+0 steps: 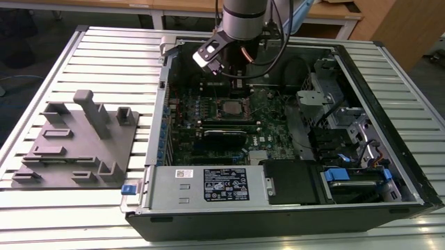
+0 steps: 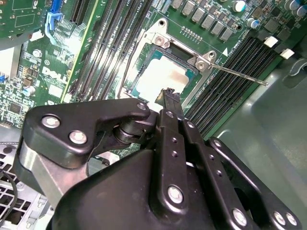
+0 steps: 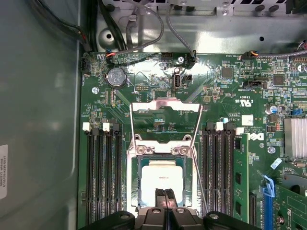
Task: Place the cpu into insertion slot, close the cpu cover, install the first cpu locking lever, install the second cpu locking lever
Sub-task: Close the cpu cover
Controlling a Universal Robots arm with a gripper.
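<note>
Finding: the cpu [image 3: 160, 175] lies in the socket, the hand [image 3: 164, 194] poised over one edge of it with fingers closed together and nothing visibly gripped, and the cpu cover [image 3: 165, 103] is swung open beyond the socket. In my judgement, seating is sound only if the chip rests flat and square, free of sideways drag from the fingertips. The first wrist view shows the open cover face-on; the exterior view adds the computer case [image 1: 278, 224] on the table [image 1: 104, 47].
</note>
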